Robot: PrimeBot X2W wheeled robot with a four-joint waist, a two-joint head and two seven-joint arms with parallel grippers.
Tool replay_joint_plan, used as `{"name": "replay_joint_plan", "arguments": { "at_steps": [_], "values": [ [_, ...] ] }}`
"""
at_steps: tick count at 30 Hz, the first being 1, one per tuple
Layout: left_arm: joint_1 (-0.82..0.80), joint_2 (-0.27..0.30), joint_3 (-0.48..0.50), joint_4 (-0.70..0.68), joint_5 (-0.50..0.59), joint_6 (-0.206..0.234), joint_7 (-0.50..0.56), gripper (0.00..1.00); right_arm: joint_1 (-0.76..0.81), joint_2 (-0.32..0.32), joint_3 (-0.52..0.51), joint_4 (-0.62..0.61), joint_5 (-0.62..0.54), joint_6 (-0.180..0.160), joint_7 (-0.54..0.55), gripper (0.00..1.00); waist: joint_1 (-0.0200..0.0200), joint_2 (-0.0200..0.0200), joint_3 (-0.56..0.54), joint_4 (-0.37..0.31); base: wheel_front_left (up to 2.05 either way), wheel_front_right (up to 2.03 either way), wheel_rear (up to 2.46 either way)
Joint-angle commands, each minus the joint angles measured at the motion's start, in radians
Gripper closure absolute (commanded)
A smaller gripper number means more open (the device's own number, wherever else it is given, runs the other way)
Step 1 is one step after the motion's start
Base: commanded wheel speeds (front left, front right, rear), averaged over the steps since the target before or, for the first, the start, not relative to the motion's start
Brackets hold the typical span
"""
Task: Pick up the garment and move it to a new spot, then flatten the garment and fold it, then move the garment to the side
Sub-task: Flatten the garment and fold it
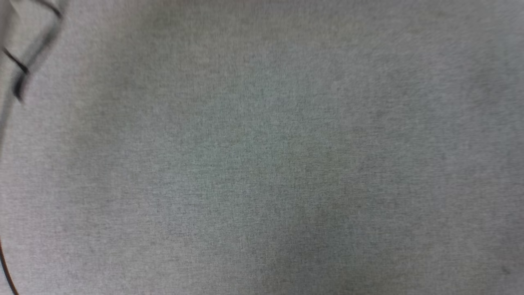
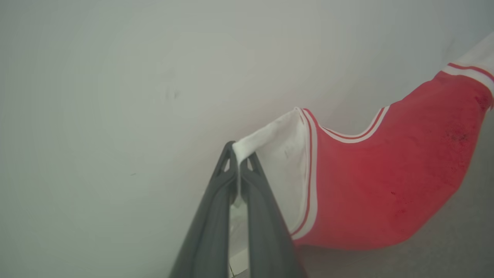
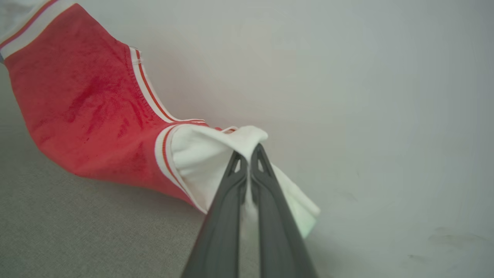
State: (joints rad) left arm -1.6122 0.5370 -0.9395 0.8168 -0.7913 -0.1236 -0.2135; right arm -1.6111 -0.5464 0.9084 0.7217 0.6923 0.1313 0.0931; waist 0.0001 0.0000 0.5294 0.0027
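In the left wrist view the garment [image 2: 386, 177], red with white sleeves and red-and-white striped trim, hangs stretched to the right. My left gripper [image 2: 240, 160] is shut on the edge of its white sleeve [image 2: 281, 154]. In the right wrist view the same garment [image 3: 85, 112] stretches away to the upper left, and my right gripper [image 3: 249, 152] is shut on a bunched white sleeve [image 3: 208, 150]. Its lower red edge sags down near the grey cloth surface [image 3: 77, 231].
The head view looks down on a grey woven table cover [image 1: 262, 164]. A blurred pale object with dark lines [image 1: 24, 53] sits at its upper left corner. A pale wall [image 2: 115, 96] lies behind the garment in both wrist views.
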Motion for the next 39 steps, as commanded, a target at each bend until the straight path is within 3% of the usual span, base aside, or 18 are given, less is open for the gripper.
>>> {"name": "replay_joint_plan", "arguments": {
  "at_steps": [1,8,20,30,39],
  "values": [
    [0.039,0.002,-0.003,-0.006,-0.007,-0.001,-0.012,1.0,0.035,0.001,0.009,0.005,0.008,-0.001,-0.018,1.0,-0.0001,0.0,-0.032,-0.006,0.0,0.0,0.0],
    [0.339,0.019,-0.03,-0.083,-0.038,0.039,-0.042,1.0,0.269,-0.026,0.105,-0.022,0.077,-0.001,-0.098,1.0,-0.0001,0.0,-0.139,-0.011,0.0,0.0,0.0],
    [0.885,0.141,-0.024,-0.364,-0.132,0.165,-0.053,1.0,0.679,-0.129,0.207,-0.128,0.162,-0.001,-0.191,1.0,-0.0001,0.0,-0.31,-0.028,0.0,0.0,0.0],
    [1.219,0.229,0.01,-0.526,-0.162,0.286,-0.052,1.0,1.012,-0.229,0.12,-0.187,0.2,-0.001,-0.253,1.0,-0.0001,0.0,-0.403,-0.018,0.0,0.0,0.0],
    [1.474,0.247,0.1,-0.632,-0.208,0.359,-0.052,1.0,1.3,-0.251,-0.028,-0.221,0.168,-0.001,-0.277,1.0,-0.0001,0.0,-0.455,-0.021,0.0,0.0,0.0]
  ]
}}
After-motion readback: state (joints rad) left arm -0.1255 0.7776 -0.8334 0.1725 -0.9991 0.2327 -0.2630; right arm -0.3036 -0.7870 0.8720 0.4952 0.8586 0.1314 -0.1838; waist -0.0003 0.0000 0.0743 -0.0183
